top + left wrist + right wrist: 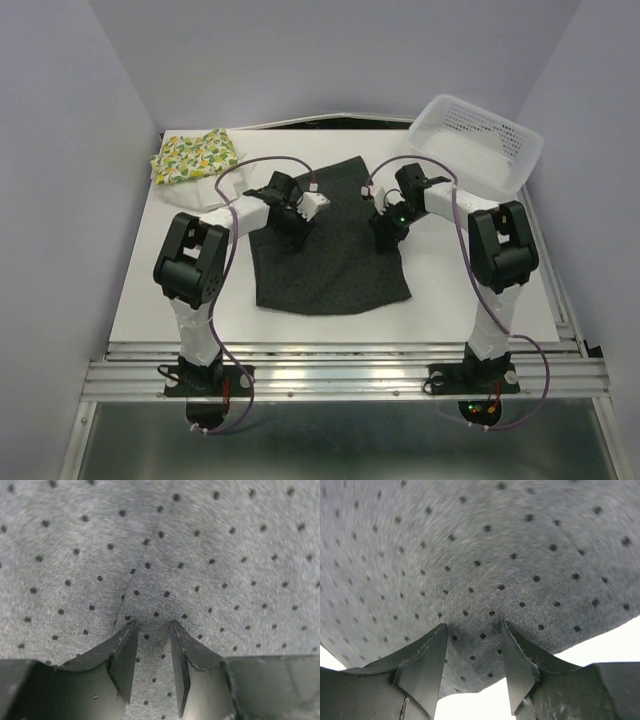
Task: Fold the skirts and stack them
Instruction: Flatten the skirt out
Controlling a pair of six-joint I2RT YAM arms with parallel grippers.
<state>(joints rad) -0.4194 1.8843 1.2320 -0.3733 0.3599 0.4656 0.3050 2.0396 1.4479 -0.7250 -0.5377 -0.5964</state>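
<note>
Item: black skirt (330, 240), dark cloth with small darker dots, spread flat in one layer at the middle of the bench (440, 300), not yet folded.

Companions: lemon-print skirt (193, 155), folded, on top of the white skirt (195, 192) at the far left corner. They are well apart from the black one. White mesh basket (520, 150) at the far right corner.

Left pincer (153, 624): jaws apart, tips down on the upper left part of the black skirt, with flat cloth showing in the gap. A faint crease runs up from the left tip. Nothing is clamped.

Right pincer (474, 625): jaws apart, tips on the cloth close to its right edge, with bare bench showing just beyond. Nothing is clamped.

Step in hand, as judged: taking hold of the black skirt at two points for the first fold.

Handling notes:
- Press both sets of tips down evenly, so that closing gathers a pinch of the cloth and does not slide over it.
- Take matching points on the two sides, or the fold will run askew.
- Lift both sides together and only high enough to carry the far edge onto the near one. The cloth is limp and will likely sag between the two holds.
- Square the edges before letting go. The finished stack belongs at the far left.

Brands, labels, writing: none readable on cloth, basket or arms.
</note>
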